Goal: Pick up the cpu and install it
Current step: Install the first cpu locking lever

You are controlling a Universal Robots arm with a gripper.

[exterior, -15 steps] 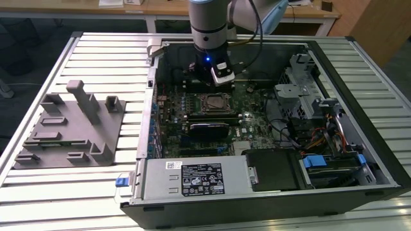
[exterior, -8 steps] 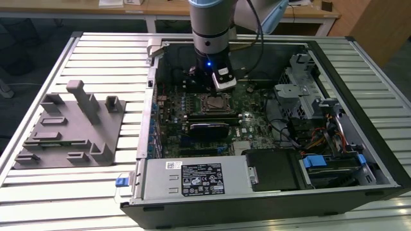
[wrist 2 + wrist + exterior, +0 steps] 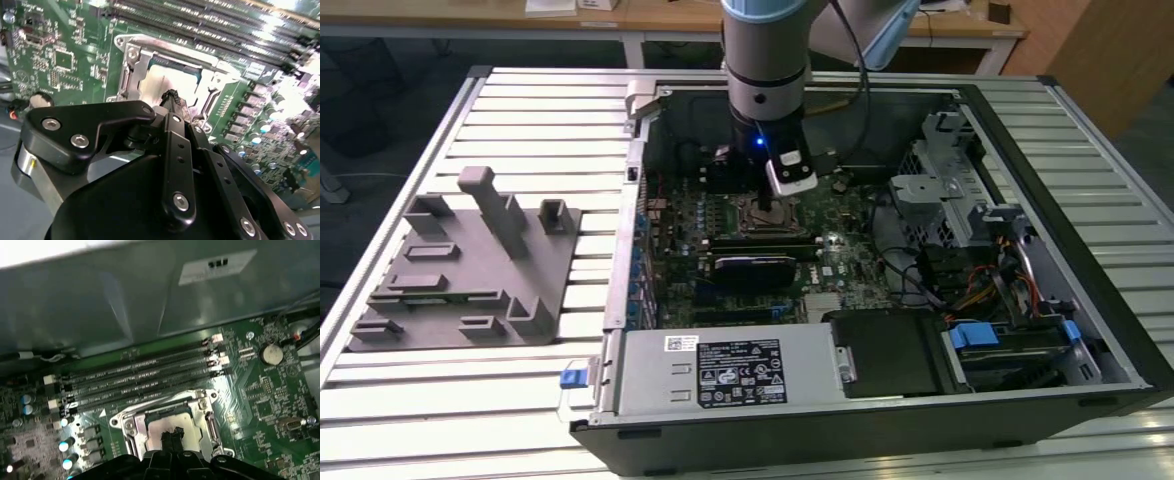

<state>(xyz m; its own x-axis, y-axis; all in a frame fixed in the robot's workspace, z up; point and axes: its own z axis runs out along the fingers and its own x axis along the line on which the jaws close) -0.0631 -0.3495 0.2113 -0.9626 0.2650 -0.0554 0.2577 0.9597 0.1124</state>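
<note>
Gripper (image 3: 171, 436) poised over the motherboard socket (image 3: 167, 421), its narrow fingertips drawn close together above the cpu (image 3: 162, 427), which appears seated inside the metal frame; they are not gripping it; keep the chip level and square to the frame

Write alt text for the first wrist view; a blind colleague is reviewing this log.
The tool hangs directly over the pale silvery cpu lying in the metal-framed socket of a green motherboard. Four empty memory slots run beyond the socket, with the grey case wall behind them.
</note>
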